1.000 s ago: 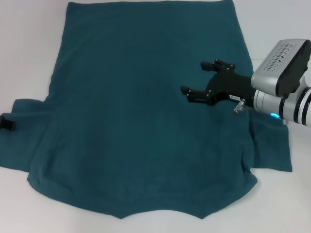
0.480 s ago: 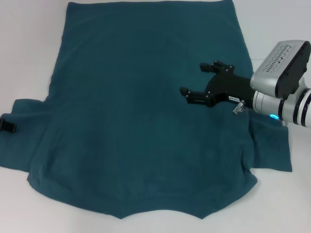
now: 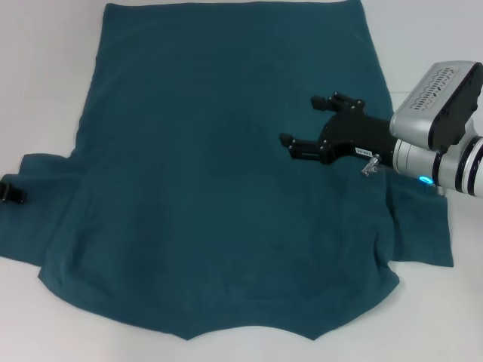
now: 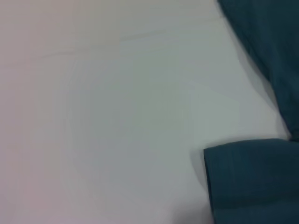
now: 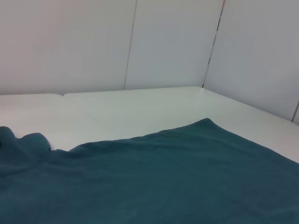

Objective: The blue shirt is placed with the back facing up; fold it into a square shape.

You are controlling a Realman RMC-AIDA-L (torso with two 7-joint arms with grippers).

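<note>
The blue shirt (image 3: 219, 166) lies spread flat on the white table (image 3: 45, 75), plain side up, with both short sleeves out to the sides. My right gripper (image 3: 298, 121) hovers open over the shirt's right half, fingers pointing toward the middle, with nothing between them. Only a small black part of my left gripper (image 3: 11, 193) shows, at the picture's left edge on the left sleeve. In the left wrist view, the blue shirt (image 4: 254, 179) fills the corner beside bare table. The right wrist view looks low across the blue shirt (image 5: 163, 182).
The white table (image 5: 117, 112) extends beyond the shirt on all sides. White wall panels (image 5: 173, 42) stand behind the table's far edge in the right wrist view.
The left gripper's tip has barely moved, and the shirt's near left corner has slid a little to the left. The right gripper has barely moved.
</note>
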